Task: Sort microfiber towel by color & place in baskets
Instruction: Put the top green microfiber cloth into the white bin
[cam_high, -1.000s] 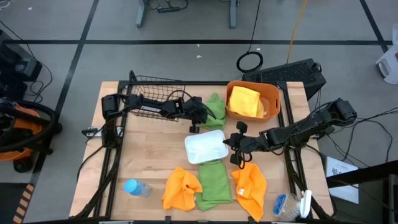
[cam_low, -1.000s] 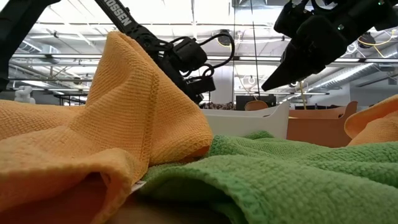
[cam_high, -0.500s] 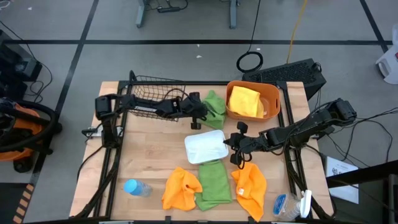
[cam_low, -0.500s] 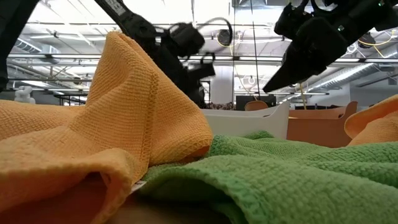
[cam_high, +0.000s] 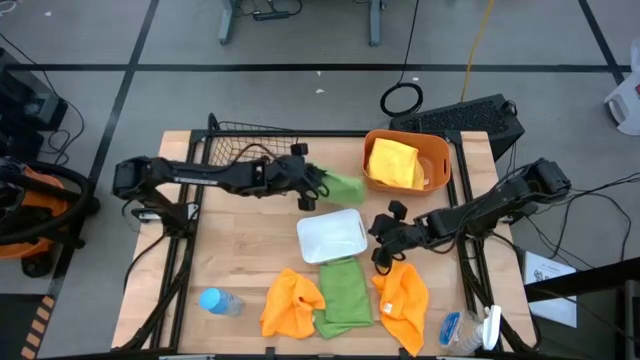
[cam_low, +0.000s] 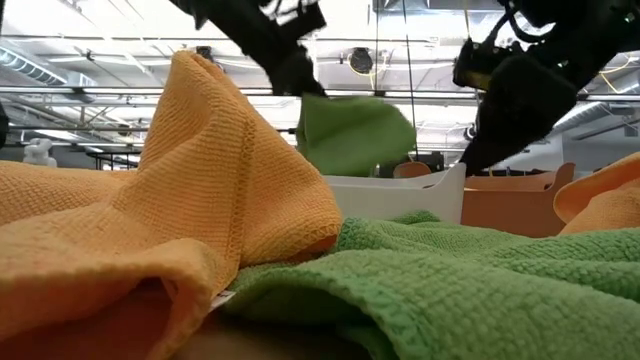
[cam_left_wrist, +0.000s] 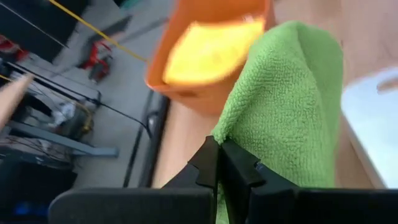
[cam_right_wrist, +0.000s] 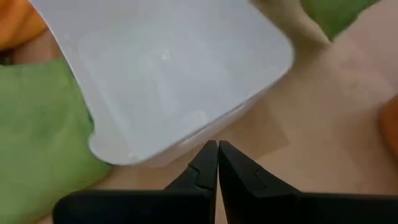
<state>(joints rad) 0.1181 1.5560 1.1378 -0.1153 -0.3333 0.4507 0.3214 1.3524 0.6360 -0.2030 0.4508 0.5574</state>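
My left gripper is shut on a green towel, held in the air between the black wire basket and the orange tub. A yellow towel lies in the tub. The white tray sits mid-table. My right gripper is shut and hovers just off the tray's right edge. Two orange towels and another green towel lie along the near edge. My left gripper pinches the green towel by a folded edge between its two fingers. The fingers come in slanting down from the table's left. The towel is lifted clear and hangs in a loose bunch below and past the fingertips, above the tray's rim in the low view.
A blue-capped plastic bottle lies near the table's near left corner. Small blue and white items sit at the near right corner. Bare wood shows left of the tray, in front of the wire basket.
My left gripper has risen, taking the green towel with it. The towel lay spread on the table beside the orange tub and now hangs bunched, clear of the table. My right gripper has sunk a little beside the tray.
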